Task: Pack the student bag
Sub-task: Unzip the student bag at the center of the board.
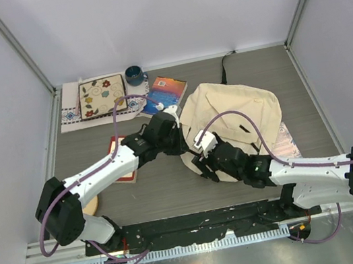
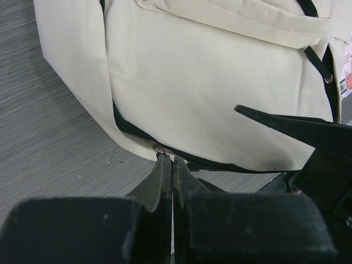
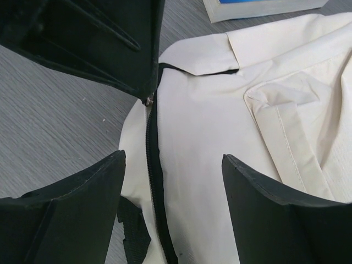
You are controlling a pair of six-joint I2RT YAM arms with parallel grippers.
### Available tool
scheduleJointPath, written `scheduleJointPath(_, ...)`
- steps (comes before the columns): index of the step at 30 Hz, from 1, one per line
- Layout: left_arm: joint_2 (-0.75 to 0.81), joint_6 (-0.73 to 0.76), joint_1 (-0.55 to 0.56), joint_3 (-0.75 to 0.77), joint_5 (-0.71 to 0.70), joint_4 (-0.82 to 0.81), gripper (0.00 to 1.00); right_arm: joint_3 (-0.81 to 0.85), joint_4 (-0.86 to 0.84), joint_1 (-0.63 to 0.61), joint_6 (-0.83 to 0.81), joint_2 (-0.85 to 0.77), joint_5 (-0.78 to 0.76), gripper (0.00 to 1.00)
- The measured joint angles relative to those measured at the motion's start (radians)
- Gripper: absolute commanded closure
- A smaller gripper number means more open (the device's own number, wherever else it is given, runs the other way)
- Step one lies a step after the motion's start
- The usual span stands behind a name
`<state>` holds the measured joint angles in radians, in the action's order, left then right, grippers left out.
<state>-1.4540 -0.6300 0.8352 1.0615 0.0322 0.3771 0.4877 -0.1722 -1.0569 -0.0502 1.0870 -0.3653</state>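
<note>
The student bag (image 1: 236,118), a cream fabric backpack with a black zipper, lies flat at centre right of the table. My left gripper (image 1: 187,142) is at its near left edge. In the left wrist view the left gripper (image 2: 168,160) is shut, with the zipper pull's metal ring (image 2: 158,147) right at its tips. My right gripper (image 1: 201,164) is open just above the same corner. In the right wrist view the right gripper (image 3: 173,157) straddles the black zipper line (image 3: 153,165) without touching it. The bag also fills the left wrist view (image 2: 209,82).
A blue book (image 1: 166,91) lies left of the bag and shows in the right wrist view (image 3: 258,8). A floral pouch on a cloth (image 1: 102,96) and a blue mug (image 1: 134,76) sit at the back left. A red book (image 1: 128,175) lies under the left arm. A pink item (image 1: 289,143) pokes out under the bag.
</note>
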Motion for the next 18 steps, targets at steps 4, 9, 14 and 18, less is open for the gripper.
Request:
scheduleJointPath(4, 0.0, -0.005, 0.0, 0.0, 0.006, -0.001, 1.0, -0.019, -0.035, -0.002, -0.008, 0.033, -0.039, 0.33)
scheduleJointPath(9, 0.0, -0.014, 0.0, 0.0, 0.019, -0.005, 1.0, -0.033, -0.075, -0.002, -0.023, 0.077, -0.071, 0.66)
scheduleJointPath(14, 0.0, -0.016, -0.004, 0.0, 0.023, -0.014, 1.0, -0.041, -0.087, -0.003, -0.029, 0.07, -0.069, 0.99)
scheduleJointPath(18, 0.0, -0.005, -0.026, 0.0, 0.022, -0.018, 1.0, -0.069, -0.05, -0.003, -0.008, -0.01, -0.046, 0.99)
